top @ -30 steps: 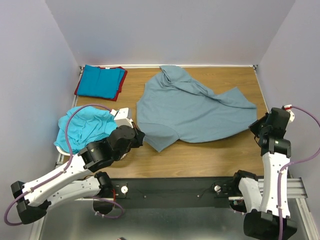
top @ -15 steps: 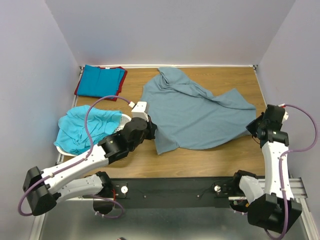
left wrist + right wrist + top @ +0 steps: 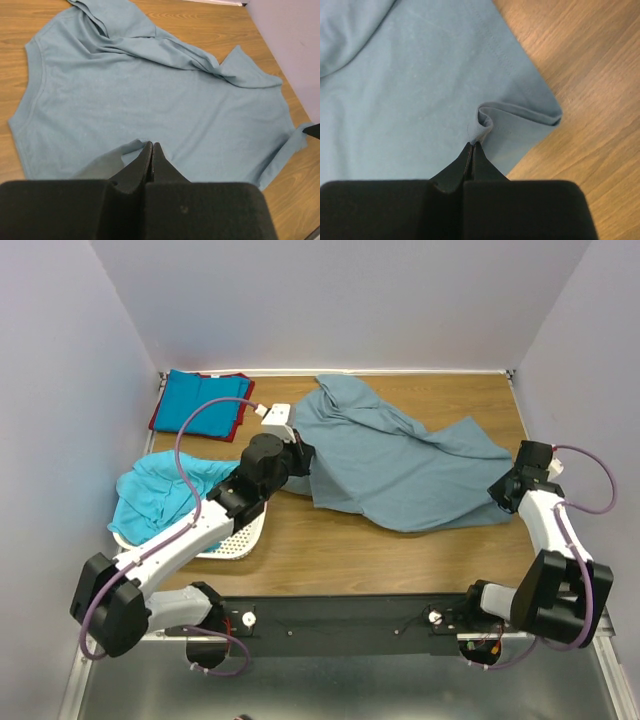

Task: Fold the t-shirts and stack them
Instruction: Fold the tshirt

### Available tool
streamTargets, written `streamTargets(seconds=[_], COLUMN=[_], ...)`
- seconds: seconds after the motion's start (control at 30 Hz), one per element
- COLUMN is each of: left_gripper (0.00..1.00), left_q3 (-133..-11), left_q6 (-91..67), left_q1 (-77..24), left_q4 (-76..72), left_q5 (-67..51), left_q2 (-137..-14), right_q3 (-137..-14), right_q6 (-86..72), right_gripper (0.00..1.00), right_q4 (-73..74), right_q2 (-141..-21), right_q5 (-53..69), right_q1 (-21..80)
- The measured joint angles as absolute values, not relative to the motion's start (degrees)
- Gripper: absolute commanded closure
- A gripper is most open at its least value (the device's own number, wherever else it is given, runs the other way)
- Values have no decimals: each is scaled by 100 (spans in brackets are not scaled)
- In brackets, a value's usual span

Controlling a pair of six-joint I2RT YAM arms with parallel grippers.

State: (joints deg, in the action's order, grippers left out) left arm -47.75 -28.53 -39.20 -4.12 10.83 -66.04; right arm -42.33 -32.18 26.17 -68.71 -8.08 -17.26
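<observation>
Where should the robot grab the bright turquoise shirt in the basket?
Probably a raised wrinkle on top of the turquoise shirt, coming straight down from above. It lies heaped in the white basket, so the basket wall would block a sideways reach.

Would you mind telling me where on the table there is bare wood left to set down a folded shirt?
The table is barest along its near edge, in front of the grey-blue shirt and right of the basket. A smaller bare patch sits in the far right corner. The left side is crowded: basket, folded stack, left arm.
</observation>
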Motion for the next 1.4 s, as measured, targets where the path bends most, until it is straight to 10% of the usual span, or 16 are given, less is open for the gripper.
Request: streamTargets(seconds=[1.4], left_gripper=[100], left_q3=[-5787], left_q6=[-2211], left_q1=[-2440], left_q4=[-1258], left_q5=[-244], left_q2=[-8702], right_q3=[-5986], right_q6=[-3035], right_gripper=[100], right_q4=[1922], right_q2=[-9426], right_q5=[-1269], right_q1=[-1726])
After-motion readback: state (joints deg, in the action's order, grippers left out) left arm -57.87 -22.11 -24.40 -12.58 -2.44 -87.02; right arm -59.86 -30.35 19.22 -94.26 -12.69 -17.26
